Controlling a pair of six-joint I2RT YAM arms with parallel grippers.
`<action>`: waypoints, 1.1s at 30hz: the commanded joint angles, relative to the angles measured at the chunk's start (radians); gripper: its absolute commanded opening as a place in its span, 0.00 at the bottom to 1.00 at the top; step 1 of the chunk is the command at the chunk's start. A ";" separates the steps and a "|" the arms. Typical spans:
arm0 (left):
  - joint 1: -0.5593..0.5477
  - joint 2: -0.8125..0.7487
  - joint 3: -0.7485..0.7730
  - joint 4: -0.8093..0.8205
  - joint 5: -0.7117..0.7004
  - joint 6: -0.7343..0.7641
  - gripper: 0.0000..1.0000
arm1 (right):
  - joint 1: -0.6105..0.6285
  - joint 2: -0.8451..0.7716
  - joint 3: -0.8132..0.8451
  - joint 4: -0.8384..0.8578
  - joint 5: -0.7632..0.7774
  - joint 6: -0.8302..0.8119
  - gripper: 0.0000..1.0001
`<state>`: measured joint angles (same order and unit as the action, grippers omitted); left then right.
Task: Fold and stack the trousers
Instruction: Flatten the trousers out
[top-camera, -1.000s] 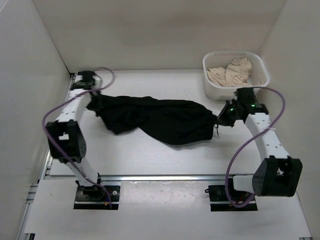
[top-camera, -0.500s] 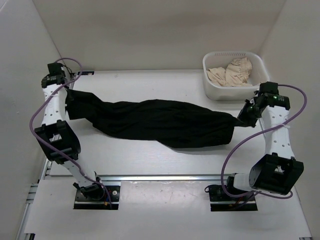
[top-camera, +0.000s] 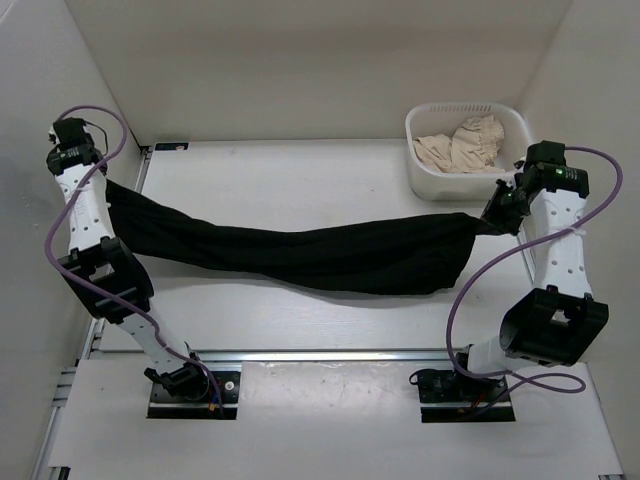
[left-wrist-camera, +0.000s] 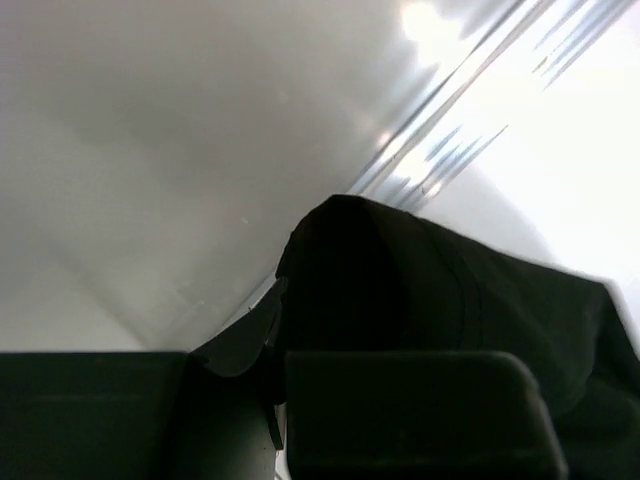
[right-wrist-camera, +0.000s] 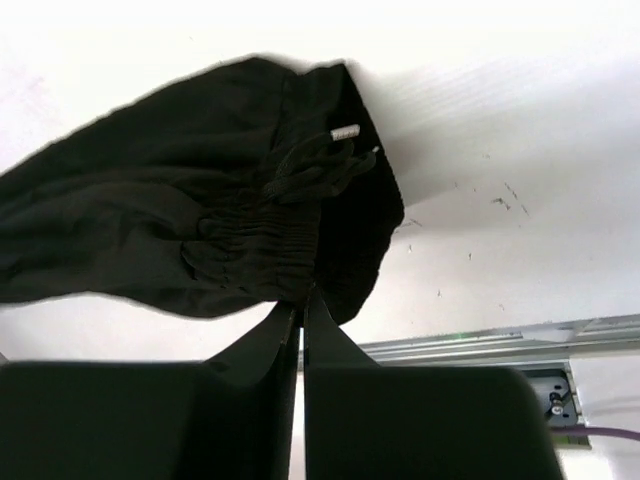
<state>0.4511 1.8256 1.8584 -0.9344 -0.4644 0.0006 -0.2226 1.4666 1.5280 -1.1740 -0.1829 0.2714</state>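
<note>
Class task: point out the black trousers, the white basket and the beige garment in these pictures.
black trousers (top-camera: 320, 255): top external view, middle of the stretched fabric.
white basket (top-camera: 445, 185): top external view, its near wall.
beige garment (top-camera: 465, 145): top external view, its crumpled middle.

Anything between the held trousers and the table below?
Nothing visible does. The left gripper and right gripper each clamp an end of the trousers. The table beneath shows bare; the white basket stands further back, at right.

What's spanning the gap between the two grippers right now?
Only the trousers, held at each end by the left gripper and right gripper, over the table; seen in top external.
</note>
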 joint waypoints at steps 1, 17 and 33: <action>-0.002 -0.015 -0.077 0.003 -0.016 -0.001 0.15 | -0.011 -0.009 -0.015 -0.021 -0.001 -0.024 0.00; 0.072 0.047 -0.185 0.003 0.004 -0.001 0.17 | -0.041 -0.046 -0.500 0.089 -0.142 -0.026 0.02; 0.167 -0.101 -0.356 0.003 0.128 -0.001 0.91 | -0.123 -0.363 -0.867 0.190 -0.068 0.165 0.85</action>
<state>0.5804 1.8473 1.5707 -0.9268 -0.3786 0.0067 -0.3428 1.1679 0.7200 -0.9962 -0.2401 0.3634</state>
